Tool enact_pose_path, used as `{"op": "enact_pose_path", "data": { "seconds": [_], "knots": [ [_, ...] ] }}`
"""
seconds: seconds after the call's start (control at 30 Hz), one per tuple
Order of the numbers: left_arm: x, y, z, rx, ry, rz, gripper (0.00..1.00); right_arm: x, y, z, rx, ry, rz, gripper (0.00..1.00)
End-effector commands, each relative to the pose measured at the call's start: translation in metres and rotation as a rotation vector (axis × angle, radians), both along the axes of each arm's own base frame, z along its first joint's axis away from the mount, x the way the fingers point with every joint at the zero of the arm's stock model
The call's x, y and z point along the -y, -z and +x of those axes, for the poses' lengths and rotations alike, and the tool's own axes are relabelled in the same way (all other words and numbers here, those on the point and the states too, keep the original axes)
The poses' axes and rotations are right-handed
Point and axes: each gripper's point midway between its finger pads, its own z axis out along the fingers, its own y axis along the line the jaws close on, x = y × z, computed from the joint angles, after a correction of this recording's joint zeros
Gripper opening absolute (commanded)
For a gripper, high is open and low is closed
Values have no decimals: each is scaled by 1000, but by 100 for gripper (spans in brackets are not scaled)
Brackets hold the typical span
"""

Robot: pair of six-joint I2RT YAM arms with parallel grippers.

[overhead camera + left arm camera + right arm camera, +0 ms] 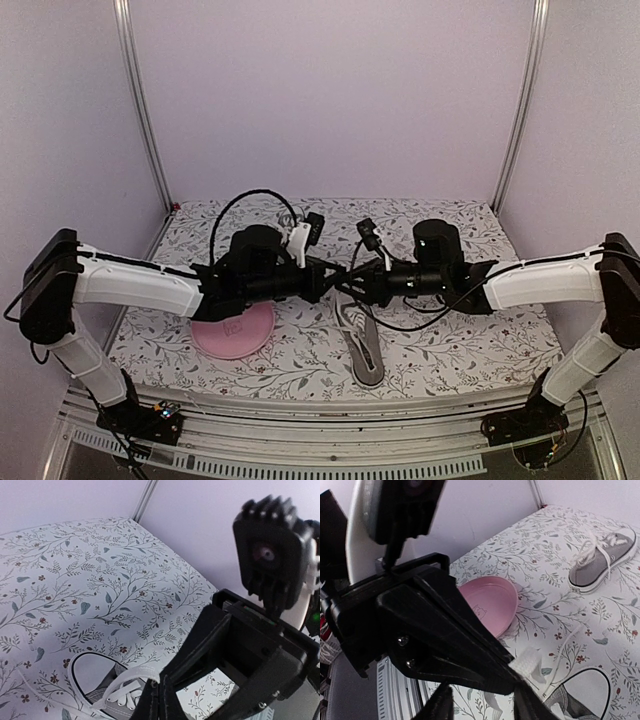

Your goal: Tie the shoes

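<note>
One grey shoe (pixel 362 350) with a white toe cap lies in front of the two grippers, which meet above its laces. My left gripper (pixel 325 281) (pixel 160 684) is shut on a white lace (pixel 125 677) that runs up in a loop from this shoe (pixel 107 702). My right gripper (pixel 350 281) (pixel 482 706) stands open, its fingers either side of the left gripper's tip and the pinched lace end (pixel 526 661). The second grey shoe (pixel 602 560) lies apart on the cloth, laces loose. It is mostly hidden in the top view.
A round pink plate (pixel 235 330) (pixel 492 602) sits on the flowered tablecloth (pixel 450 345), left of the near shoe and under the left arm. White walls with metal posts close in the back and sides. A metal rail runs along the front edge.
</note>
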Motion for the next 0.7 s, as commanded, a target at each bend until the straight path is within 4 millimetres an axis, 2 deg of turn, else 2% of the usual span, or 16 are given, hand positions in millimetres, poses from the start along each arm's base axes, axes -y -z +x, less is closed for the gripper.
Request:
{"op": "enact_pose_path", "data": {
  "seconds": [0.0, 0.03, 0.07, 0.2, 0.3, 0.33, 0.5, 0.67],
  "knots": [
    [10, -15, 0, 7, 29, -49, 0, -3, -13, 17, 30, 99, 23, 19],
    [10, -15, 0, 5, 29, -52, 0, 1, -14, 21, 23, 138, 27, 8],
    [10, -15, 0, 5, 29, -55, 0, 6, -13, 24, 19, 173, 26, 4],
    [9, -15, -1, -4, 23, -64, 0, 20, -14, 24, 2, 237, 43, 2],
    [8, -14, 1, -7, 11, -71, 0, 19, -16, 18, -7, 209, 57, 3],
    [8, -14, 3, -7, 5, -74, 0, 17, -16, 14, -8, 180, 61, 6],
    [2, -6, 16, -56, -68, -63, 0, 2, -17, -8, -17, 17, 87, 33],
    [0, -7, 18, -69, -71, -74, 0, -5, -6, -3, -17, 23, 62, 42]
  ]
}}
